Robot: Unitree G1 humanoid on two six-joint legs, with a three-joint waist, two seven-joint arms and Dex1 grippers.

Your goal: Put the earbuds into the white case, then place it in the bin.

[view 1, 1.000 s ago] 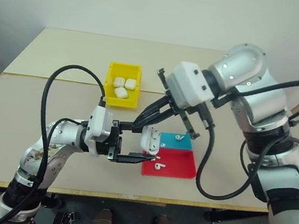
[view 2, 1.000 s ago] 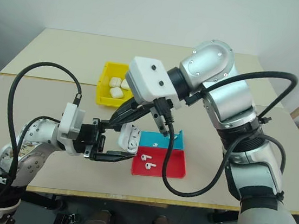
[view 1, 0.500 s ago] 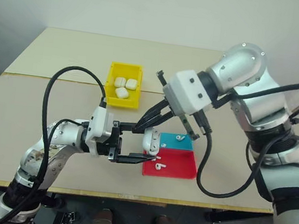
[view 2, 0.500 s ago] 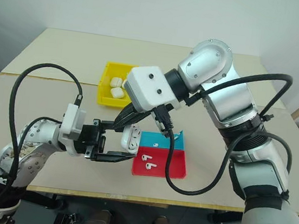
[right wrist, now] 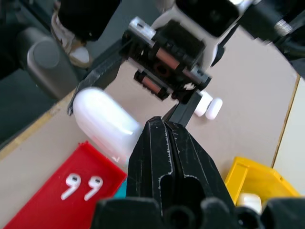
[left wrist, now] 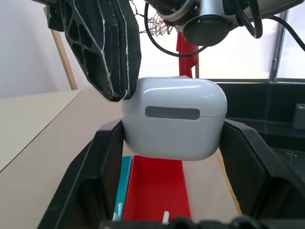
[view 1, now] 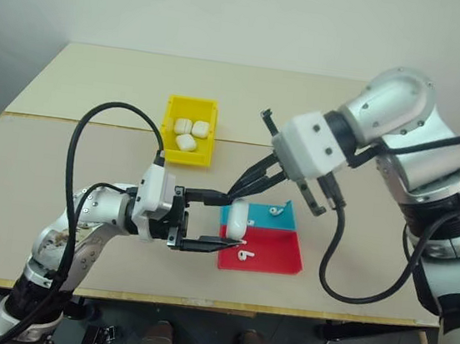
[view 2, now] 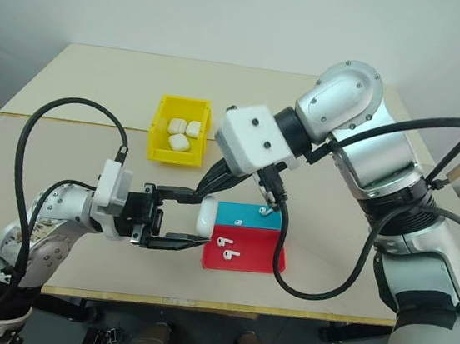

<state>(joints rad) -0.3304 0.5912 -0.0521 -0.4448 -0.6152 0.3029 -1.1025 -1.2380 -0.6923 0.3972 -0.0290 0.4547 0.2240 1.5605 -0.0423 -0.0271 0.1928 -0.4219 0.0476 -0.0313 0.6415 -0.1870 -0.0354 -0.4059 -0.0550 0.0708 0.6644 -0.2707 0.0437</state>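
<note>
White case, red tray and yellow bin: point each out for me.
White case [left wrist: 174,125]: left wrist view, middle of its front face.
Red tray [view 2: 268,259]: right eye view, bare floor on its right side.
Yellow bin [view 1: 186,157]: left eye view, near wall.

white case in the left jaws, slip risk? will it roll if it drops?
The white case looks glossy and rounded, so it is probably slippery; the left gripper pinches only its two sides. It looks rigid, unlikely to deform. Its curved edges could let it tumble, though the flatter faces should stop it rolling far.
</note>
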